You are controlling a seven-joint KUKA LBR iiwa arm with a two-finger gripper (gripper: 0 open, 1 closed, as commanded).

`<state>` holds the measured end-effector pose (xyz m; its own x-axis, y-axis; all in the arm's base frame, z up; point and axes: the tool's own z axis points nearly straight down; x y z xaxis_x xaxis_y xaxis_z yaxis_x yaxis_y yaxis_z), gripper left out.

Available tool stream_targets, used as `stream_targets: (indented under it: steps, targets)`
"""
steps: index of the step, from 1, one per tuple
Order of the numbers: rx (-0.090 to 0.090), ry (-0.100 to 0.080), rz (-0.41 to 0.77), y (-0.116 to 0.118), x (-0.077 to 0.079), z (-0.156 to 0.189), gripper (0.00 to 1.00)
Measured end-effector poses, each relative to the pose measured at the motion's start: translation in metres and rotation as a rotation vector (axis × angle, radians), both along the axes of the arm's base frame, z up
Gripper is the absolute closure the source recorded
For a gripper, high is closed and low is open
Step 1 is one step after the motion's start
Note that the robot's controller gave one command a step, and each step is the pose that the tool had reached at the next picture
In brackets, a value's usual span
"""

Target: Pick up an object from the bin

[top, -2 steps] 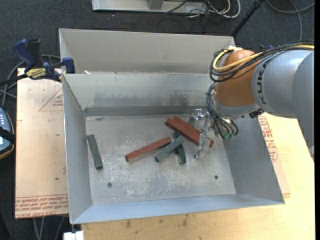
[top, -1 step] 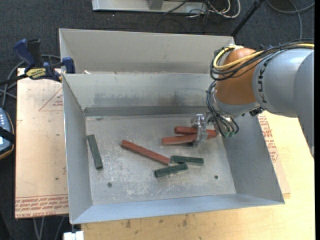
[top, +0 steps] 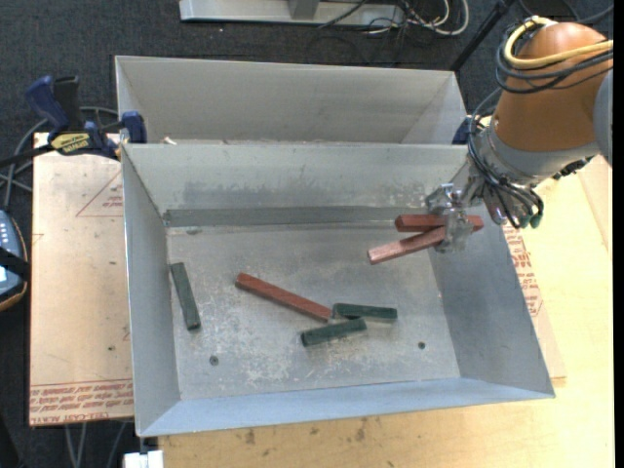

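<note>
My gripper is at the bin's right side, near the back wall. It is shut on a pale reddish-brown stick that slants down to the left from the fingers. A darker red stick lies almost level just above it, its right end at the fingers too; whether that one is also clamped I cannot tell. On the bin floor to the lower left, well apart from the gripper, lies a long red-brown stick.
Two dark green sticks lie by the long red stick's right end in the middle of the floor. Another green stick lies alone at the left. The arm's orange cover hangs over the right rim.
</note>
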<state>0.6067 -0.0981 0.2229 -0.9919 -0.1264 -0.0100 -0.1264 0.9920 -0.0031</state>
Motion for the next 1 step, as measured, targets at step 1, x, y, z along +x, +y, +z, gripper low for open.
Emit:
stream_targets:
  steps: [1]
  targets:
    - [0.001, -0.001, 0.309, 0.0798, 0.0285, 0.1019, 1.00]
